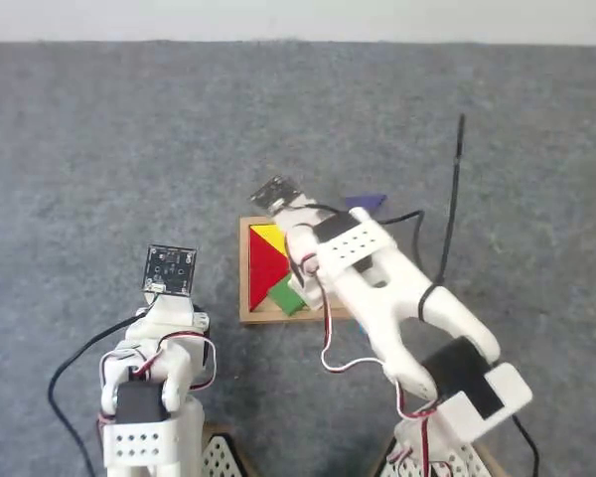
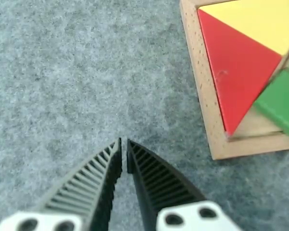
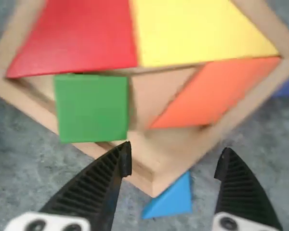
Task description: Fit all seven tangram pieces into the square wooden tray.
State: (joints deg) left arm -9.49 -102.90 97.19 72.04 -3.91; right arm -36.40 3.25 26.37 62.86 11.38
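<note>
Over the tray [image 3: 156, 179] corner, right tool [image 3: 176, 149] spread apart, blue triangle [image 3: 171, 199] outside it, left tool [image 2: 124, 142] pressed together.

The white right arm [image 1: 397, 288] hid much of the square wooden tray [image 1: 244, 283]; the tray's corner covered part of a small blue triangle [image 3: 173, 201].

One tray [image 3: 164, 168]; seemingly six pieces: red triangle [image 3: 77, 38], yellow triangle [image 3: 197, 29], green square [image 3: 91, 106], orange piece [image 3: 212, 91]; blue triangle [image 3: 171, 198] under right gripper [image 3: 177, 149], purple piece [image 1: 366, 203] beyond.
</note>
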